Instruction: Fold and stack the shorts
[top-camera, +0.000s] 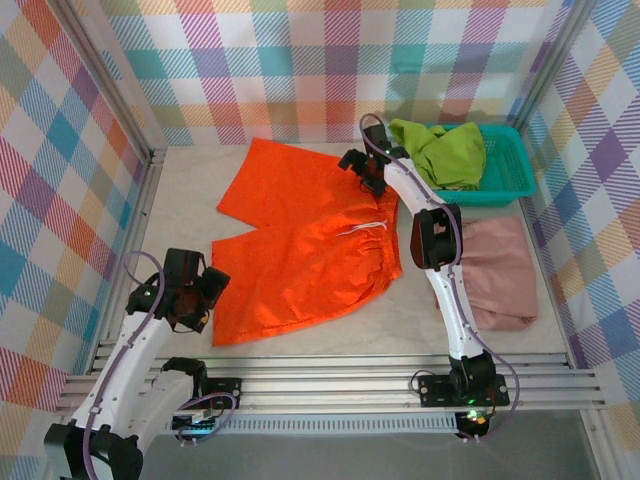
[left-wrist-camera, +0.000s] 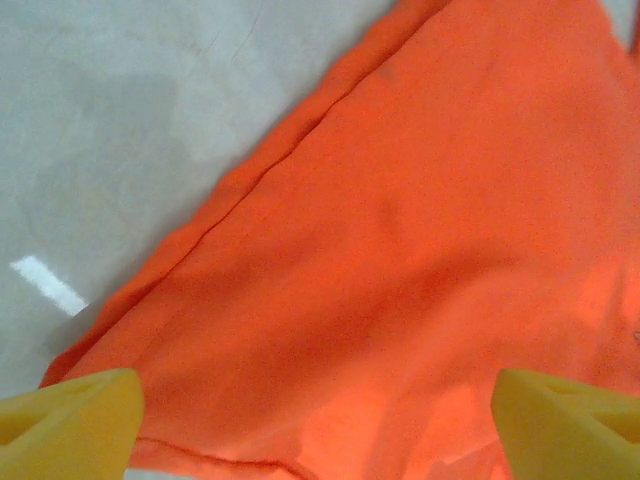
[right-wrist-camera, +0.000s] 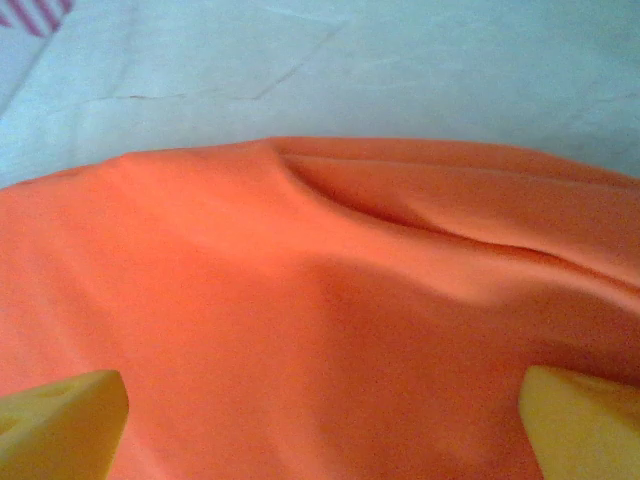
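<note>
From above I see the orange shorts (top-camera: 300, 240) spread flat mid-table (top-camera: 190, 200) and lightly creased. The pink shorts (top-camera: 500, 270) lie at the right, and the green shorts (top-camera: 445, 150) sit bunched in the teal mesh basket (top-camera: 512, 178). The left gripper (top-camera: 200, 295) hangs at the near-left hem, the right gripper (top-camera: 362, 165) at the far edge. On the left wrist, blunt yellow fingers (left-wrist-camera: 70, 420) stand wide apart over smooth orange weave, gripping nothing. The right wrist fingers (right-wrist-camera: 60, 425) are equally wide over a soft ridge of cloth, also gripping nothing.
</note>
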